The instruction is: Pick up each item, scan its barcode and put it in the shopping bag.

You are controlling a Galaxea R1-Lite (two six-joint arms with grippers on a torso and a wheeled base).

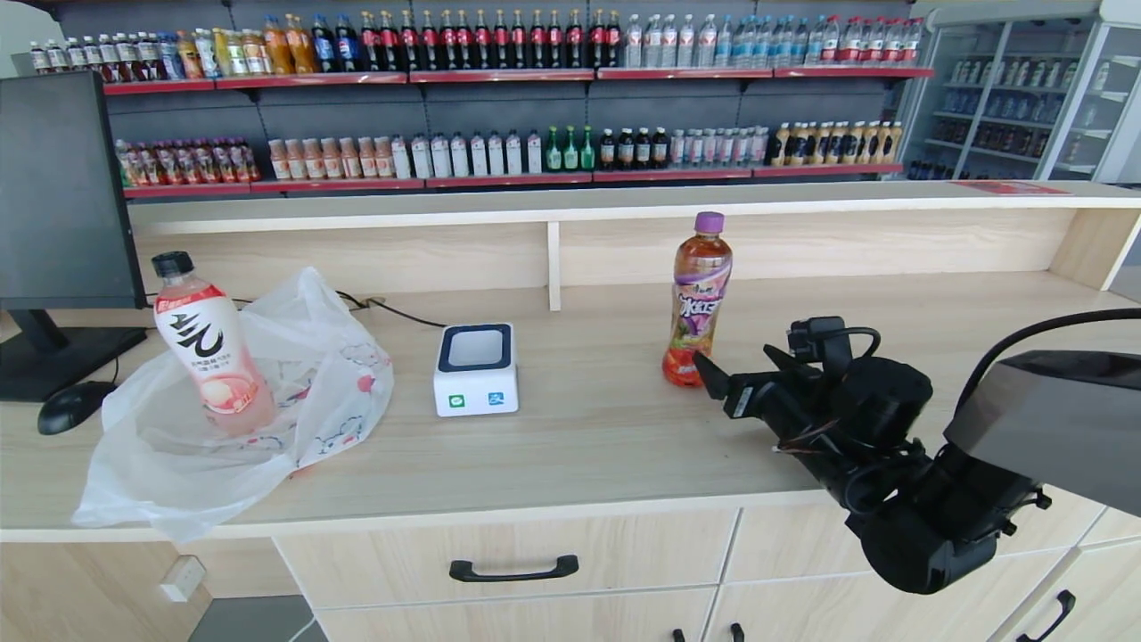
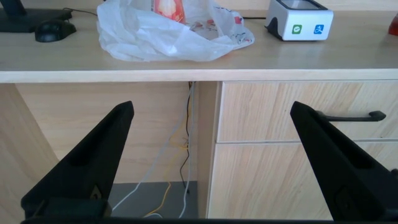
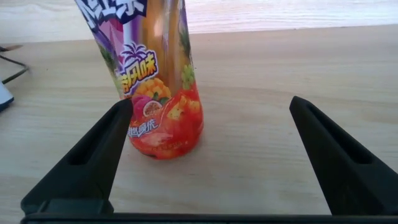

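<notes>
An orange fruit-drink bottle (image 1: 698, 299) with a purple cap stands upright on the wooden counter (image 1: 579, 446), right of centre. My right gripper (image 1: 735, 373) is low over the counter just in front of it, open and holding nothing. In the right wrist view the bottle's base (image 3: 163, 118) stands ahead of the spread fingers (image 3: 93, 162), toward one side of the gap. A pink bottle (image 1: 209, 348) with a black cap stands tilted in the white shopping bag (image 1: 312, 392) at the left. The white barcode scanner (image 1: 476, 368) sits between bag and orange bottle. My left gripper (image 2: 211, 118) is open below the counter edge, facing the drawers.
A monitor (image 1: 62, 205) and a black mouse (image 1: 71, 406) occupy the counter's far left. A raised wooden ledge (image 1: 624, 209) with a divider (image 1: 554, 263) backs the counter. Drawers (image 1: 513, 566) lie below. Shelves of bottles (image 1: 499, 53) line the wall behind.
</notes>
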